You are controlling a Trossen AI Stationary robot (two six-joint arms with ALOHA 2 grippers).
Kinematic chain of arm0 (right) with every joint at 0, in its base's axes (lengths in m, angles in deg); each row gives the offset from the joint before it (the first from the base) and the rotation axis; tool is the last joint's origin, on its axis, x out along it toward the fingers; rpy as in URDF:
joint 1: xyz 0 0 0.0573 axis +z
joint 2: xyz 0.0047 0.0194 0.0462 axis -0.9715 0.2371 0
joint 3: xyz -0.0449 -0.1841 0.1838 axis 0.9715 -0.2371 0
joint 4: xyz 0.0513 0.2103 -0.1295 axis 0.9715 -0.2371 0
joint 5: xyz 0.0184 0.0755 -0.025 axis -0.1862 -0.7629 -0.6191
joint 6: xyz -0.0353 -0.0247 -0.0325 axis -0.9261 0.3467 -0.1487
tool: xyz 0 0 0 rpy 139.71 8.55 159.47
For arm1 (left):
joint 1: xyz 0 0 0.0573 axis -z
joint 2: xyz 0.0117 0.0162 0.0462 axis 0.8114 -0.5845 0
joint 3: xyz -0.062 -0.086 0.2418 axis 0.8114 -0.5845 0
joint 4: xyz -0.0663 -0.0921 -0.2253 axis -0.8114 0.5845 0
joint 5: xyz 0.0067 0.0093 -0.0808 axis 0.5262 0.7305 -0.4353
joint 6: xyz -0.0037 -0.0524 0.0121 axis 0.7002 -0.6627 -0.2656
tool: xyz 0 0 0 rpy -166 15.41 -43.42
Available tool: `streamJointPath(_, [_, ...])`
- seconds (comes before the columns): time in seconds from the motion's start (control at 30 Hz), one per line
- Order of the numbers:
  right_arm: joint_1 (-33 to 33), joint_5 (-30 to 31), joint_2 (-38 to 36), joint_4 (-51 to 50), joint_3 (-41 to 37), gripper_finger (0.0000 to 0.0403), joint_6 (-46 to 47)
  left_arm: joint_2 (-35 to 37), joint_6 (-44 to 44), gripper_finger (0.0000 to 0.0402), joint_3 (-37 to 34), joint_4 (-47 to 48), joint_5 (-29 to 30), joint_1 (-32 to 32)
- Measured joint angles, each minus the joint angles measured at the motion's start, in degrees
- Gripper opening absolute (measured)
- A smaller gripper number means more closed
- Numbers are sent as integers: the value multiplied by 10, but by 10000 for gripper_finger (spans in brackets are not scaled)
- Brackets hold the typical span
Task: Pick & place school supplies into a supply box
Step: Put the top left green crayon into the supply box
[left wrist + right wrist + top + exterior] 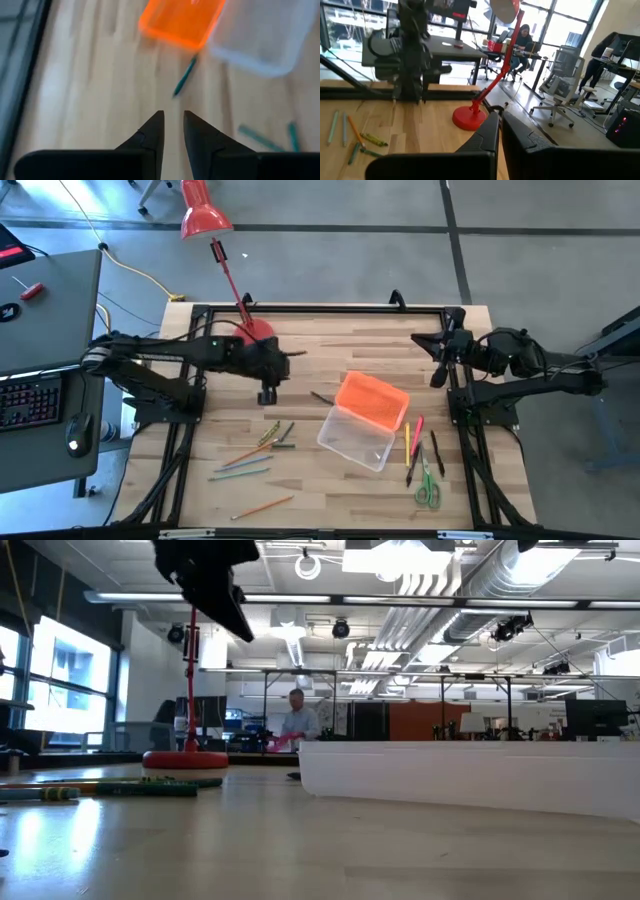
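Wooden plank table [330, 480], smooth and pale. Clear plastic supply box [357, 438] right of centre, gridded orange lid [372, 400] lying open beside it. Left gripper [267, 395] left of centre, fingers slightly apart, empty. Right gripper [436, 350] upper right, shut. Could easily nudge that thin dark-green pencil [184, 77] away, since round barrels roll.

supply box [260, 35]: blurred, cut by edge | scissors [428, 490]: detail too small
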Motion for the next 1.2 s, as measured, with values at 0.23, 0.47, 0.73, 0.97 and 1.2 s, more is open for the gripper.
streamJointPath(0.23, [0, -47, 8, 16, 0, 0, 0, 1, 21, 101, -223, -401, -111, -73])
streamJointPath(0.47, [0, -42, 23, 66, 0, 0, -41, -95, 32, 101, -260, -568, -102, -93])
streamJointPath(0.73, [0, -102, 38, 65, 0, 0, -22, -251, 33, 101, -177, -616, -194, -99])
streamJointPath(0.97, [1, -189, 37, 65, 0, 0, 46, -333, 43, 101, -121, -615, -246, -99])
streamJointPath(1.2, [0, -172, 37, 65, 0, 0, 48, -376, 74, 101, -109, -618, -260, -102])
